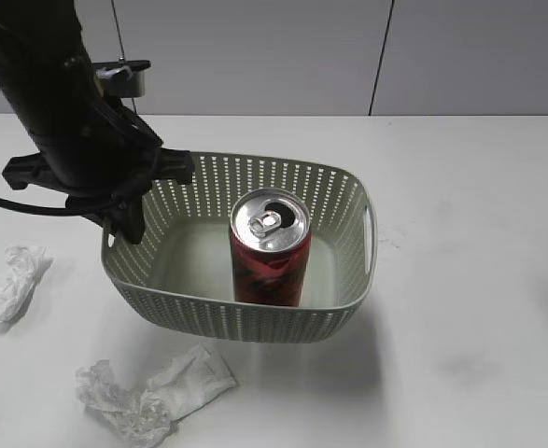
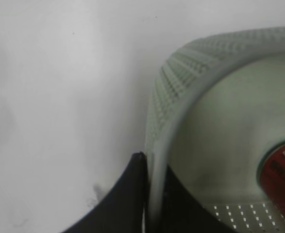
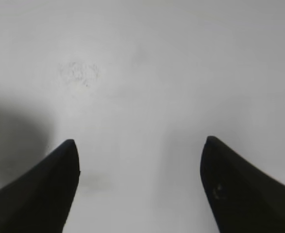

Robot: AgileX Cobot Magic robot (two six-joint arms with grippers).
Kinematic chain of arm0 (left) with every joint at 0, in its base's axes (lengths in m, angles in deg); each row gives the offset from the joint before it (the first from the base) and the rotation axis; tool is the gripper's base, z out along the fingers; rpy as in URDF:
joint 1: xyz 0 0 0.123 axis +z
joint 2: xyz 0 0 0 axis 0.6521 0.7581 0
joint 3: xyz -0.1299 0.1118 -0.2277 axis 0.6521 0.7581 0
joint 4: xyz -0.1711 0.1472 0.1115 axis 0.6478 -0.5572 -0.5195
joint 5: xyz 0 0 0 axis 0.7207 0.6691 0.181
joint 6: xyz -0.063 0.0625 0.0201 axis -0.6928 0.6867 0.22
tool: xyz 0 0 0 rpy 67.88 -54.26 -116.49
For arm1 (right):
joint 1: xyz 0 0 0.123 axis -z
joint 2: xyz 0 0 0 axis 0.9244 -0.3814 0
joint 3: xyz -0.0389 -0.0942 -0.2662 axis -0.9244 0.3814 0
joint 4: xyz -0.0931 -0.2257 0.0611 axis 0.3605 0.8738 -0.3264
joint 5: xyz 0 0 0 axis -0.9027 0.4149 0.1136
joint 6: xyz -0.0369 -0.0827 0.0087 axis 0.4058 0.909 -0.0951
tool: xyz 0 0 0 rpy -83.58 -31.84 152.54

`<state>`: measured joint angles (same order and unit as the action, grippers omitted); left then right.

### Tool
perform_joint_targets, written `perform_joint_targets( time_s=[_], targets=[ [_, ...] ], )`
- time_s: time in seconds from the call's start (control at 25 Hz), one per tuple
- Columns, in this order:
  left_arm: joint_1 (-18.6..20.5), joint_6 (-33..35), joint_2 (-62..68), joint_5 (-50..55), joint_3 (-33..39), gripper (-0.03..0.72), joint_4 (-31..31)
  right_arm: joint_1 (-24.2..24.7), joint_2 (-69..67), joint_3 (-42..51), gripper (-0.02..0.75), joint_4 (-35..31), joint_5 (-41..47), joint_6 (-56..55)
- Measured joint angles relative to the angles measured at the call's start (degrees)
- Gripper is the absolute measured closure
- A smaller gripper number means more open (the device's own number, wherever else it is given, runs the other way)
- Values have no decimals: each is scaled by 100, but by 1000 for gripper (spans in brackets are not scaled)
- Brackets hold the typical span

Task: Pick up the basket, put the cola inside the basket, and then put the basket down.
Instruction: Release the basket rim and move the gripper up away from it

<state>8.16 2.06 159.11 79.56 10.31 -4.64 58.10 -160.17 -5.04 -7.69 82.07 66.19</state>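
Observation:
The sage-green basket (image 1: 344, 196) is held a little above the middle of the white table. The red cola can (image 1: 270, 250) stands upright inside it, silver top up. My left gripper (image 1: 127, 227) is shut on the basket's left rim. In the left wrist view the rim (image 2: 158, 145) runs between the two black fingers (image 2: 154, 167), and an edge of the cola (image 2: 280, 172) shows inside. My right gripper (image 3: 138, 150) is open and empty over bare table; it is out of the exterior view.
A crumpled tissue (image 1: 14, 282) lies left of the basket. Another crumpled tissue (image 1: 157, 392) lies in front of it at the table's near edge. A grey wall stands behind the table.

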Motion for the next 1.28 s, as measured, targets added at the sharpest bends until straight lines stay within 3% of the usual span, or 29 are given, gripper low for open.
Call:
perform_joint_targets(
  time_s=[0.4,0.8,0.96,1.28],
  targets=[
    [0,0,0,-16,0,692,0,0,2563,3109,152,-12,-630,0],
    [0,-12,0,-22,0,692,12,0,5247,5430,152,-12,-1359,0],
    [0,-84,0,-22,0,692,12,0,6315,5973,152,-17,-1374,0],
    [0,-209,0,-22,0,692,16,0,7941,6017,153,-17,-1415,0]
  ],
)
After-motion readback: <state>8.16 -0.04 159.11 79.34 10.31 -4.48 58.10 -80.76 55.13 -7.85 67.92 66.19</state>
